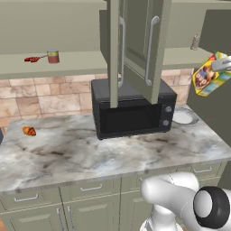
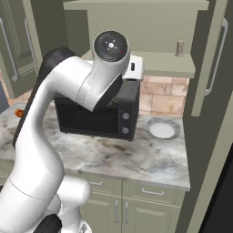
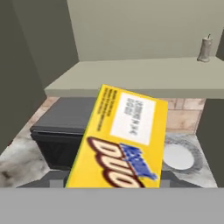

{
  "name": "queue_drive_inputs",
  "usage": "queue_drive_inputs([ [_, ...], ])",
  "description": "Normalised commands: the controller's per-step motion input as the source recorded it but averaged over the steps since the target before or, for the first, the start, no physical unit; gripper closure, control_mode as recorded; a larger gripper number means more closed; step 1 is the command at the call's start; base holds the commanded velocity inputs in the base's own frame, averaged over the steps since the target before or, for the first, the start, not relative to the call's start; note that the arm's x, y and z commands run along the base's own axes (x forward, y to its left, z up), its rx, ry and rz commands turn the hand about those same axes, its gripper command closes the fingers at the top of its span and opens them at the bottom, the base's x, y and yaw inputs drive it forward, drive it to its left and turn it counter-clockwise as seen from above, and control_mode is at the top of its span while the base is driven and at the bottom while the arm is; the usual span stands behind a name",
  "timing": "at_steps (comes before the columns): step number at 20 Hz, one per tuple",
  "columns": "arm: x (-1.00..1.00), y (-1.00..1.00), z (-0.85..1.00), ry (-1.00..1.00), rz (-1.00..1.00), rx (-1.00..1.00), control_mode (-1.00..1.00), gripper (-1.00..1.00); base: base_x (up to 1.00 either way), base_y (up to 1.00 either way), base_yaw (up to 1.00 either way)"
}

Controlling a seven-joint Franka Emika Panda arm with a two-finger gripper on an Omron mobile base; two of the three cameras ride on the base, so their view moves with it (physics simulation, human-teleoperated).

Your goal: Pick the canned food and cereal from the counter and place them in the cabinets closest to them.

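Up at the right edge of the left base view, I am seeing the cereal (image 1: 208,75) hanging in the air, tilted, level with the open shelf of the cabinets (image 1: 135,49) and well above the counter (image 1: 90,153). My gripper (image 1: 224,66) is showing as a pale grey piece at the box's upper right corner, touching it. From the hand view the cereal (image 3: 120,146) is sitting right in front of the camera, yellow face and white label panel toward me, covering the spot where the fingertips would be rising, so I am reading the claw as clenched on the box; nothing else is supporting it.

Beyond the box in the hand view, a pale green shelf (image 3: 144,76) is stretching across, with a small grey bottle (image 3: 204,49) standing upright at its far right. Below that shelf the black microwave (image 3: 61,131) is sitting on the counter, and a round white plate (image 3: 177,156) is lying beside it to the right.

Over in the left base view, the canned food (image 1: 53,56) is standing upright on the left stretch of the open shelf, just beside a small flat red thing (image 1: 31,59). Two cabinet doors (image 1: 149,45) are standing open above the microwave. A croissant (image 1: 29,131) is lying on the counter far to the left.

In the right base view my white arm (image 2: 68,104) is blocking much of the microwave.
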Motion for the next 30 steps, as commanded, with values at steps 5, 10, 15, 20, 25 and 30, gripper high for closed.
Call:
queue_drive_inputs([
  [5, 0.04, 0.06, 0.39, 0.00, 0.02, 0.00, -1.00, 1.00, 0.00, 0.00, 0.00],
  [10, 0.26, 0.08, 0.25, 0.00, 0.00, 0.00, -1.00, 1.00, 0.00, 0.00, 0.00],
  [15, 0.42, 0.06, 0.04, 0.00, 0.00, -0.01, -1.00, 1.00, 0.00, 0.00, 0.00],
  [20, 0.52, 0.06, -0.02, 0.00, 0.00, -0.01, -1.00, 1.00, 0.00, 0.00, 0.00],
  [25, 0.61, 0.05, 0.00, 0.00, 0.00, 0.00, -1.00, 1.00, 0.00, 0.00, 0.00],
  [30, 0.66, 0.10, 0.00, 0.00, 0.00, -0.01, -1.00, 1.00, 0.00, 0.00, 0.00],
])
